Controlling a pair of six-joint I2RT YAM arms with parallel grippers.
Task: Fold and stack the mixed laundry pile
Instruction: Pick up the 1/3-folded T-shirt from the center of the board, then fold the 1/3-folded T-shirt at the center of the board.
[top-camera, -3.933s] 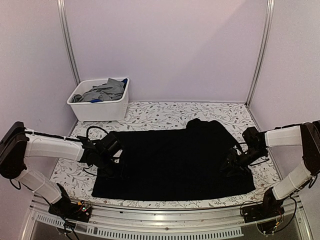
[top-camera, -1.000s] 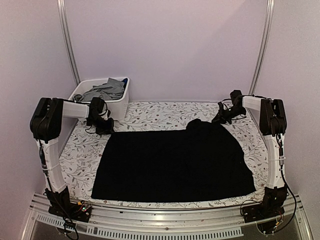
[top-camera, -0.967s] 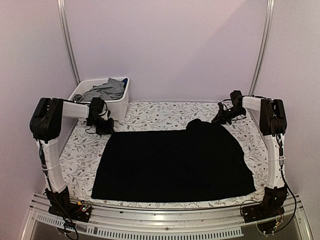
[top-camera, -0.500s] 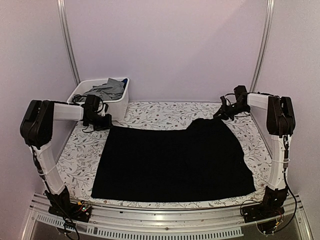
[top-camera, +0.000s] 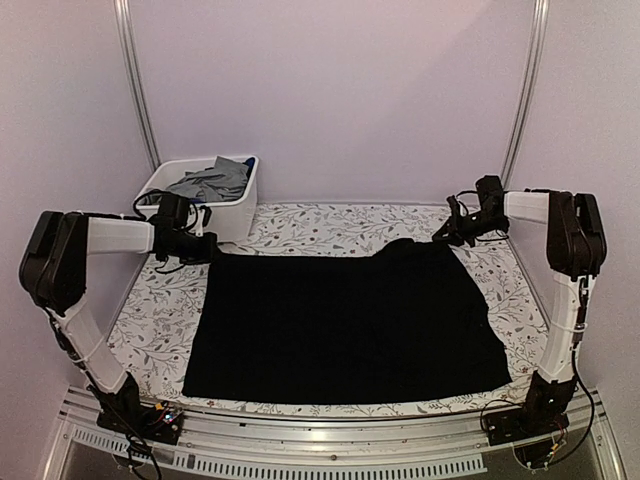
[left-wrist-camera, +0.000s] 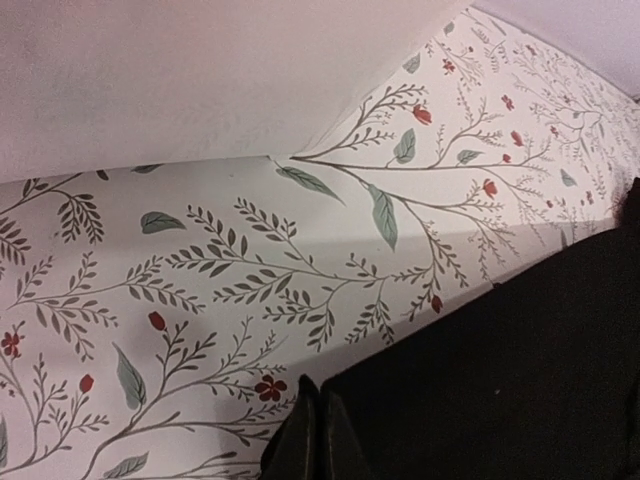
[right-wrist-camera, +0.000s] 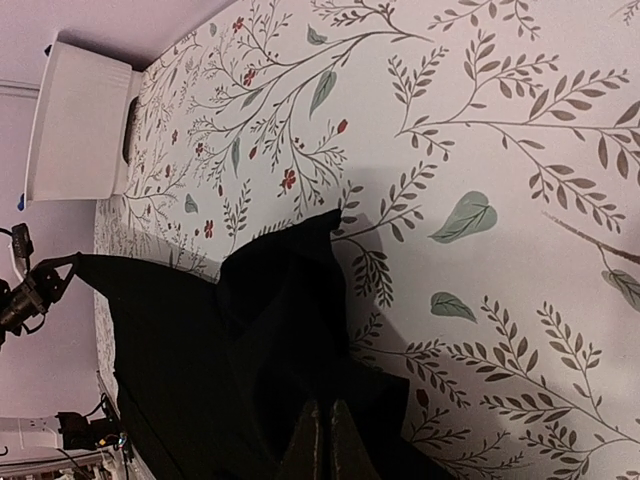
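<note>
A black T-shirt (top-camera: 340, 320) lies spread flat over the floral table, with a bunched fold at its far right. My left gripper (top-camera: 200, 247) sits at the shirt's far left corner, and in the left wrist view its fingers (left-wrist-camera: 318, 425) are shut with that corner of black cloth (left-wrist-camera: 520, 380) pinched at the tips. My right gripper (top-camera: 445, 236) is at the far right corner, shut on the crumpled black cloth (right-wrist-camera: 200, 340) that surrounds its tips (right-wrist-camera: 322, 425). Other garments of the laundry pile, mostly grey (top-camera: 212, 180), sit heaped in the bin.
A white plastic bin (top-camera: 195, 225) stands at the back left against the wall, just behind my left gripper; it also shows in the right wrist view (right-wrist-camera: 75, 120). Metal posts (top-camera: 135, 80) (top-camera: 520, 90) rise at both back corners. Floral tablecloth (top-camera: 320, 225) shows behind the shirt.
Both grippers have drawn outward and slightly back with the shirt's far corners. The far edge now runs straighter and the bunch at the right has flattened somewhat.
</note>
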